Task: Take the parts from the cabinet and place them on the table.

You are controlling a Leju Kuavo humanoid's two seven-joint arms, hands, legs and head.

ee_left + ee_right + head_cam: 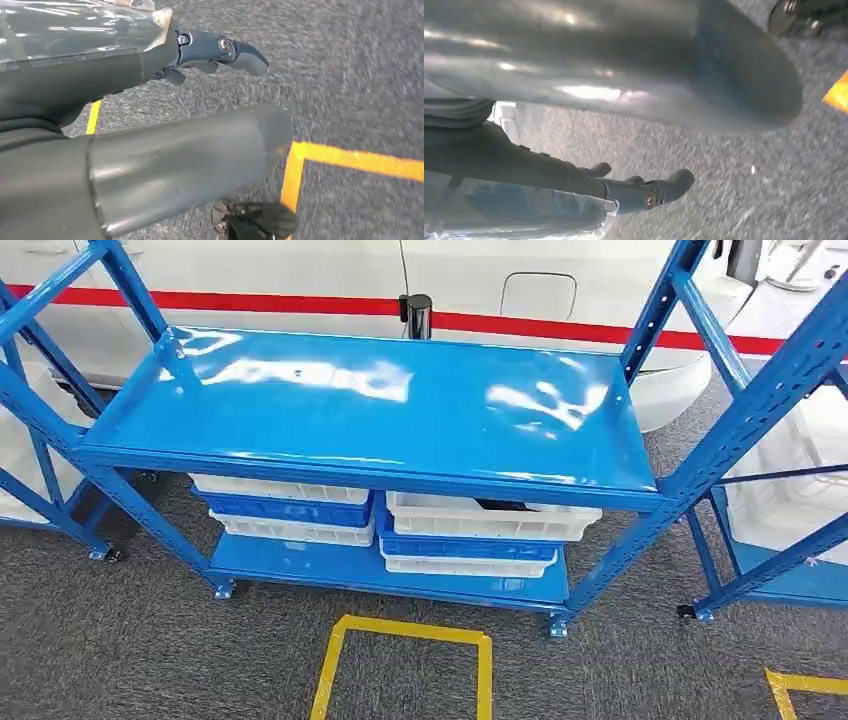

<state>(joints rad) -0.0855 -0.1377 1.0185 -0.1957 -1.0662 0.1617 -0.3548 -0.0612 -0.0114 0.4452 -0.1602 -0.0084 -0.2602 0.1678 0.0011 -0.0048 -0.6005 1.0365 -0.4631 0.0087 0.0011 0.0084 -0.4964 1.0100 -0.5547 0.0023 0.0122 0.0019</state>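
The blue cabinet [380,400] stands ahead of me in the head view, its glossy top shelf bare. On its lower shelf sit two stacks of white and blue bins, one at the left [285,508] and one at the right [480,530]. A dark part [505,506] shows in the top bin of the right stack. My left hand [125,75] hangs over the grey carpet, its dark fingers [225,50] stretched out and holding nothing. My right hand [524,165] hangs the same way, fingers [649,192] apart from the thick thumb [674,75], with nothing in it.
A yellow tape square [410,632] marks the carpet in front of the cabinet, with another corner [800,685] at the right. More blue racks flank it at the left [40,440] and right [780,440]. A white body with a red stripe [300,280] stands behind.
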